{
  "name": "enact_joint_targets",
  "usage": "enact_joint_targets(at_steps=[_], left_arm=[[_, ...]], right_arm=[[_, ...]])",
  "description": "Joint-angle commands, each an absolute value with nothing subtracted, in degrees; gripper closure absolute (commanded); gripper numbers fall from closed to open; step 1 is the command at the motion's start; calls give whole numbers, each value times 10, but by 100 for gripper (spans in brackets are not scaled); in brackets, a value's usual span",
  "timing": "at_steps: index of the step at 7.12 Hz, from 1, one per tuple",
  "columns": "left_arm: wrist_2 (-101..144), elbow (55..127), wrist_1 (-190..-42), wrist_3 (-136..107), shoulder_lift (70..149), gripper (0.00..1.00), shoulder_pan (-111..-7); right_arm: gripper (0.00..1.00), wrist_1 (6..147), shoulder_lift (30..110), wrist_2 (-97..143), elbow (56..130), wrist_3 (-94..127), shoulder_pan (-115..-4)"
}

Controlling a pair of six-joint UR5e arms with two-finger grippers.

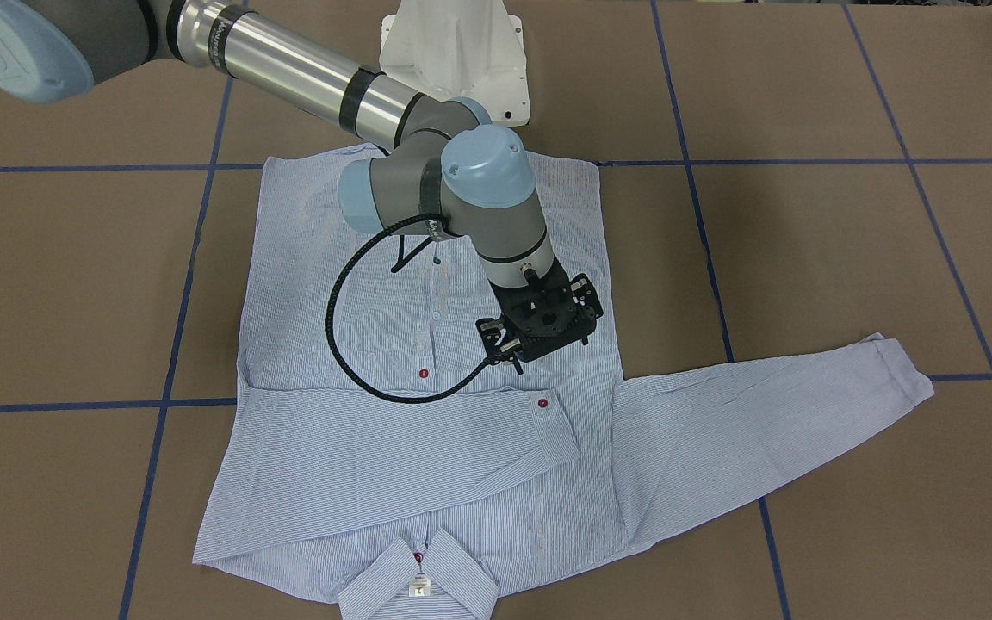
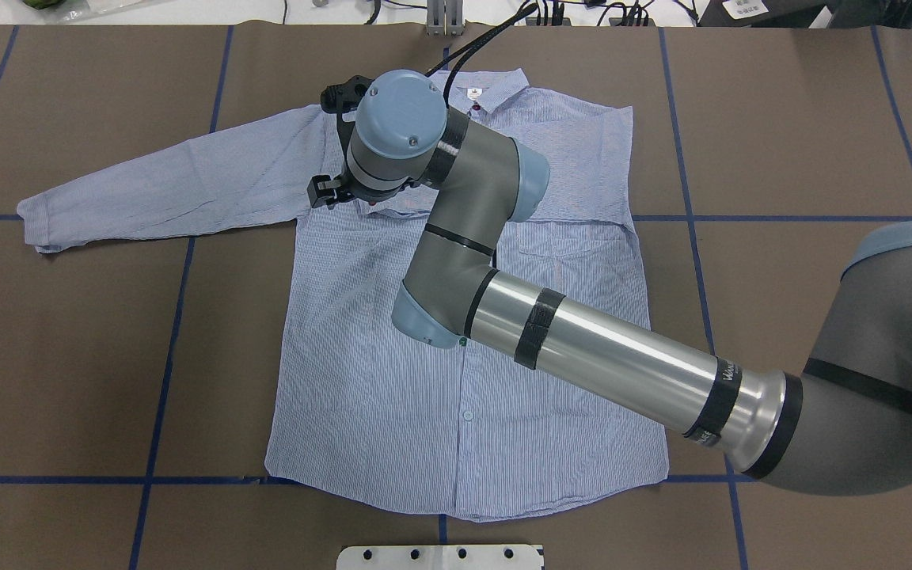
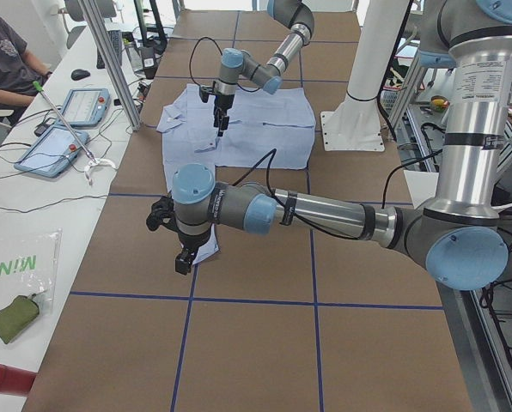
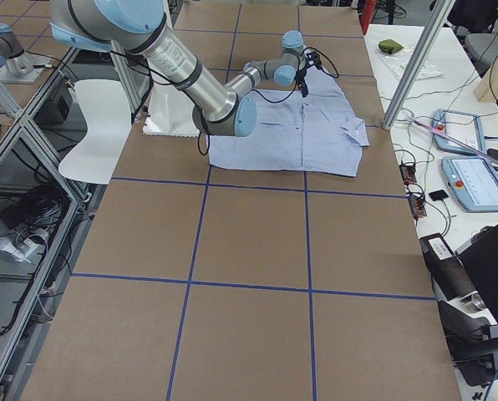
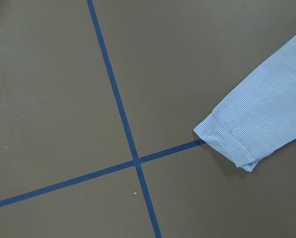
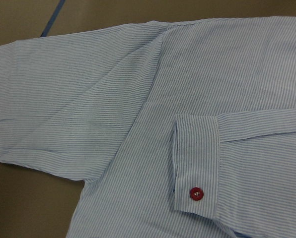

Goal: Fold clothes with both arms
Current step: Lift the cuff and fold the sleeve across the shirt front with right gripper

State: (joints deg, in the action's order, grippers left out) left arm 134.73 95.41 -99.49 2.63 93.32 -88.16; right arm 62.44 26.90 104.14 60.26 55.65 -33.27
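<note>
The light-blue striped shirt (image 1: pixel 306 258) lies flat, face up, on the brown table, collar (image 1: pixel 418 585) away from the robot. One sleeve is folded across the chest, its red-buttoned cuff (image 6: pixel 196 166) flat on the front. The other sleeve (image 2: pixel 171 186) stretches straight out. My right gripper (image 1: pixel 541 320) hovers just above the chest beside that cuff, jaws spread, holding nothing. The left gripper (image 3: pixel 184 257) hangs just beyond the outstretched sleeve's cuff (image 5: pixel 237 139). It shows only in the exterior left view, with its jaws open.
The white pedestal base (image 1: pixel 453 52) stands at the robot's edge, behind the shirt hem. Blue tape lines (image 5: pixel 123 124) cross the brown table. A person (image 3: pixel 7 51) sits at a side bench with tablets (image 3: pixel 50 146) beyond the collar side.
</note>
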Motion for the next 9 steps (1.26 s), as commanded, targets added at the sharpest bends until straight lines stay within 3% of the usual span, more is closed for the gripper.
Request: enact_joint_targets(at_steps=[1, 5, 7, 9], left_arm=[[1347, 898, -1132, -99, 933, 0, -836], [1341, 785, -1434, -487, 930, 0, -737], [1225, 783, -1493, -666, 931, 4, -636], [1196, 783, -1498, -692, 930, 7, -609]], right_arm=[[0, 766, 273, 1075, 682, 570, -359], [0, 896, 407, 1147, 856, 560, -429], [0, 922, 487, 1170, 932, 511, -458], [0, 948, 530, 1173, 979, 472, -474]])
